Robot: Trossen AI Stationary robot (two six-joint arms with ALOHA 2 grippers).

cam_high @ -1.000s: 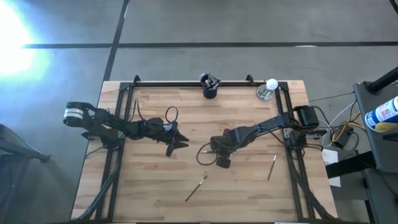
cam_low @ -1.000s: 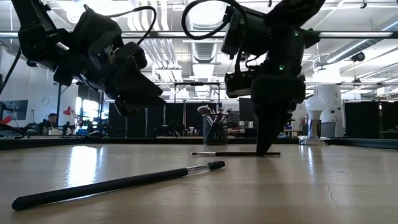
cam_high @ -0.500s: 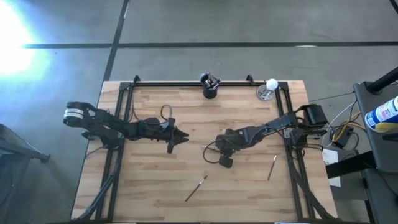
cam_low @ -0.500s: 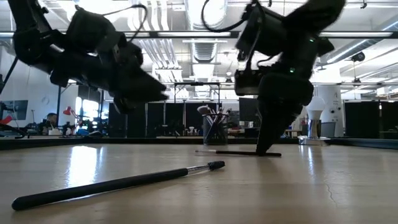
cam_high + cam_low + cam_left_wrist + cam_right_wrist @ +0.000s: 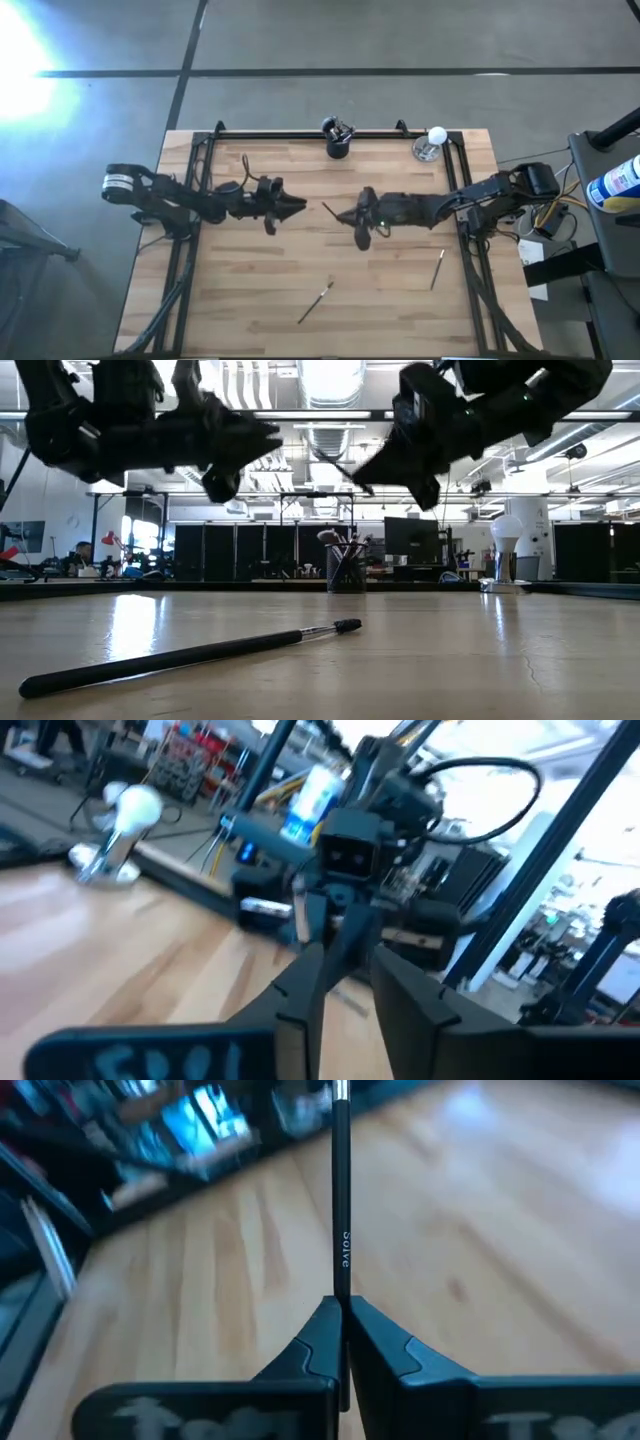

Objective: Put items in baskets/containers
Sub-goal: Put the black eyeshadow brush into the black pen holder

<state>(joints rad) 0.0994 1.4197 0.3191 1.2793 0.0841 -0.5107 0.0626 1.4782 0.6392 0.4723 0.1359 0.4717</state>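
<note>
My right gripper (image 5: 348, 214) is shut on a thin black brush (image 5: 328, 209) above the middle of the table, pointing toward the table's left. My left gripper (image 5: 297, 207) is open and empty; it faces the right gripper, a short way off the brush's free end. The black cup (image 5: 337, 141) stands at the far edge with several brushes upright in it. Two more brushes lie flat on the table, one near the front middle (image 5: 315, 302) and one at the right (image 5: 437, 268). My right gripper pinches the black handle of the brush (image 5: 341, 1285) between its two fingers, toward one end. The fingers come about level from the table's right and cross the brush at a steep angle. The brush sticks out ahead of the fingertips (image 5: 340, 468), lifted clear of the table.
A small shiny dish with a white ball (image 5: 432, 145) stands at the far right, next to the cup. A black frame rail (image 5: 300, 133) runs along the far edge. The front brush also shows in the low view (image 5: 190, 655).
My right gripper has risen from the table and gone toward the far edge, tipping from pointing down to about level. It has carried the black brush up off the wood. My left gripper has risen, tipped level and turned toward the right gripper.
</note>
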